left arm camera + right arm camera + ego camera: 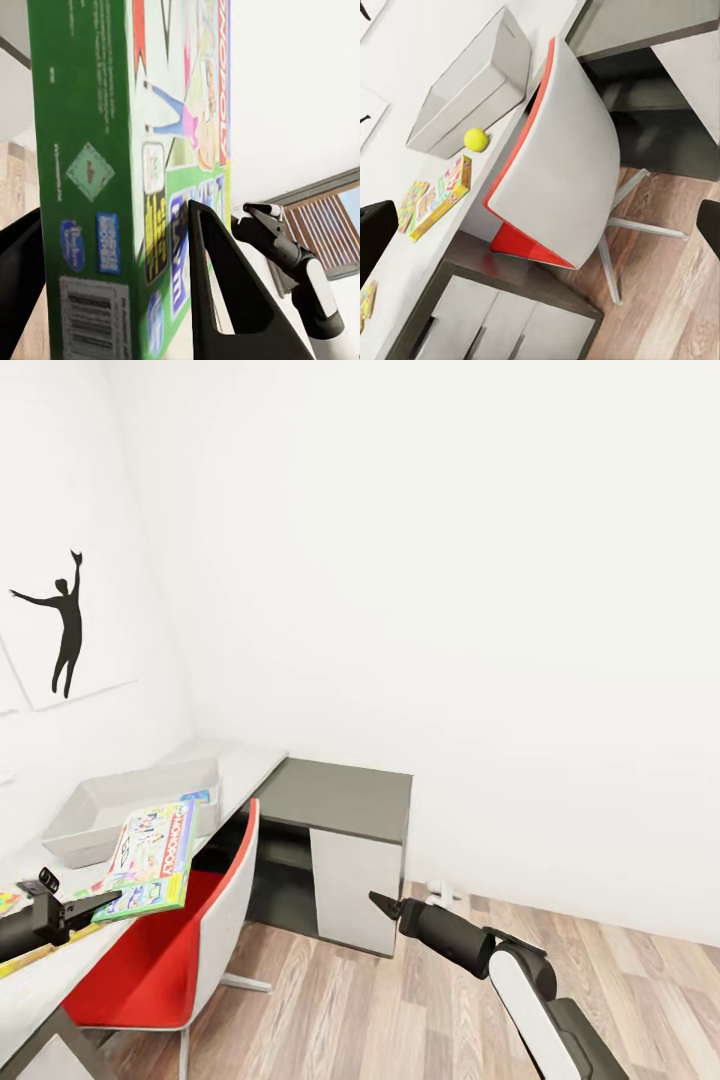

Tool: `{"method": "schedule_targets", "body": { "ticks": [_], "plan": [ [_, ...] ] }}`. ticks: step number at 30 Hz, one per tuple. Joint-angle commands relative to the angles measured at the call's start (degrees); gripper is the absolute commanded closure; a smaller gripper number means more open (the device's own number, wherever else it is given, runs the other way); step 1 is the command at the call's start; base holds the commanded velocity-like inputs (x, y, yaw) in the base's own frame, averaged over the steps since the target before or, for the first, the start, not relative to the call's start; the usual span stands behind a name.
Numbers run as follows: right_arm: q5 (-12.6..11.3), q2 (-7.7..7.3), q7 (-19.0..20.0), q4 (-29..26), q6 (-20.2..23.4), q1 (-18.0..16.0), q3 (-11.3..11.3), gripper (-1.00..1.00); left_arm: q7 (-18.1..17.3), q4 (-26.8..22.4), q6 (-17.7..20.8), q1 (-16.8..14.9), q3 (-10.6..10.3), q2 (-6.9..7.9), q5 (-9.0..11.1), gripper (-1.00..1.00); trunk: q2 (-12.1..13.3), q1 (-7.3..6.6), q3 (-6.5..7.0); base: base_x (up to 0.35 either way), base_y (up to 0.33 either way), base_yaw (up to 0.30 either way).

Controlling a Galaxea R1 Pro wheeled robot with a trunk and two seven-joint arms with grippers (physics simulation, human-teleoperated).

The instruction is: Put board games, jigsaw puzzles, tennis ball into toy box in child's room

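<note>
Head view: at the long pale table (250, 765) in the child's room, the robot carries a green-edged board game (152, 857) toward the grey toy box (95, 810), which sits on the table against the wall. The game hangs tilted just in front of the box, over the table edge and above the red seat of the chair (190, 950). The step in hand looks like delivery of this game; judging by the gap, the next move calls for carrying it further over the box rim, levelling it and letting go so it drops flat inside.

The left gripper (95, 905) pinches the game at its near edge; in the left wrist view its dark fingers (225, 300) stand either side of the game's green side panel, closed against it. The right gripper (385, 905) hangs free over the wood floor, beside the dark cabinet (345, 800) next to the table; whether its jaws are spread cannot be told.

Right wrist view: beside the box, a tennis ball (475, 139) rests against its wall, with another board game (441, 196) and a jigsaw puzzle (412, 202) lying flat nearby on the table, not yet collected.
</note>
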Motion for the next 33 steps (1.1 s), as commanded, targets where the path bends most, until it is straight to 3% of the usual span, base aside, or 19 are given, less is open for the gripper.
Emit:
{"method": "schedule_targets", "body": {
  "ticks": [1, 10, 33],
  "plan": [
    [-0.1, -0.05, 0.1, -0.1, 0.2, -0.1, 0.0, -1.00, -0.2, 0.0, 0.6, -0.1, 0.0, 0.01, 0.1, 1.00, -0.1, 0.07, -0.13, 0.327, 0.000, 0.004],
    [-0.1, -0.05, 0.1, -0.2, 0.1, -0.1, 0.0, -1.00, -0.2, 0.0, 0.6, -0.1, 0.0, 0.01, 0.1, 1.00, -0.1, 0.07, -0.13, 0.327, -0.002, 0.063],
    [0.0, 0.01, 0.1, 0.2, 0.1, -0.1, 0.1, -1.00, -0.2, 0.0, 0.6, -0.1, 0.0, -0.16, 0.1, 1.00, -0.1, 0.07, -0.13, 0.294, -0.163, 0.249]
  ]
}}
